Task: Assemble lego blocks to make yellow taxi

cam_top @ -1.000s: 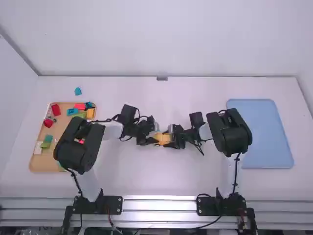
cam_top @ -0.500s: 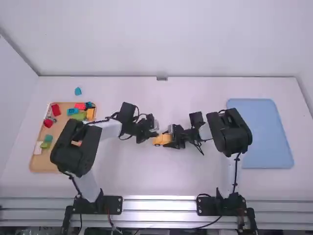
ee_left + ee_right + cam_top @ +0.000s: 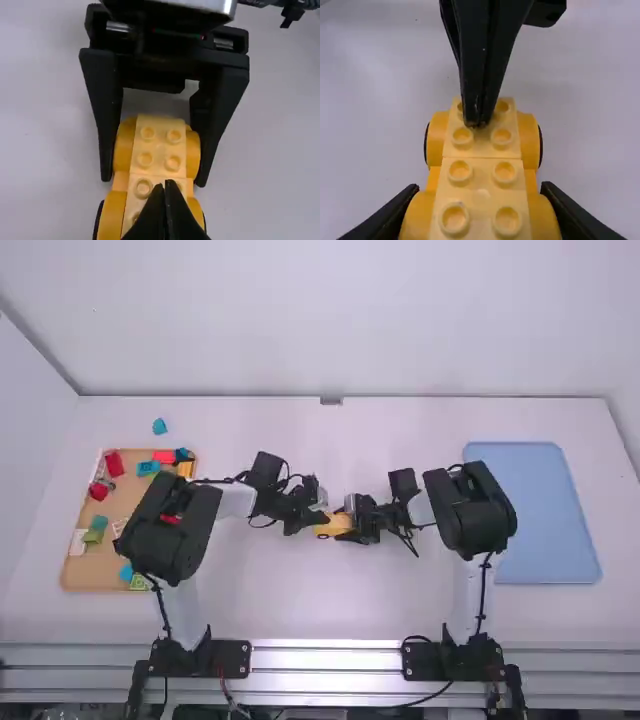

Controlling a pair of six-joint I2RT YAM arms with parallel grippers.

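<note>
In the high view my left gripper (image 3: 318,518) is at the left end of the yellow car body (image 3: 332,527), and my right gripper (image 3: 354,524) holds the body from the right. The left wrist view has my left gripper (image 3: 167,184) with its fingertips together over the studded top of the car body (image 3: 154,167), nothing between them. In the right wrist view my right gripper (image 3: 481,190) is closed across the sides of the body (image 3: 482,175), whose top has two rows of studs and whose far end shows dark wheel edges. Whether the left fingertips touch the studs I cannot tell.
A tan tray (image 3: 78,575) with red, blue, green and yellow blocks lies at the left, partly under the left arm. A loose blue block (image 3: 159,426) sits behind it. A blue tray (image 3: 535,510) is at the right.
My left gripper has closed above the left end of the car body and has shifted slightly over it. The right arm and the car body have stayed in place.
</note>
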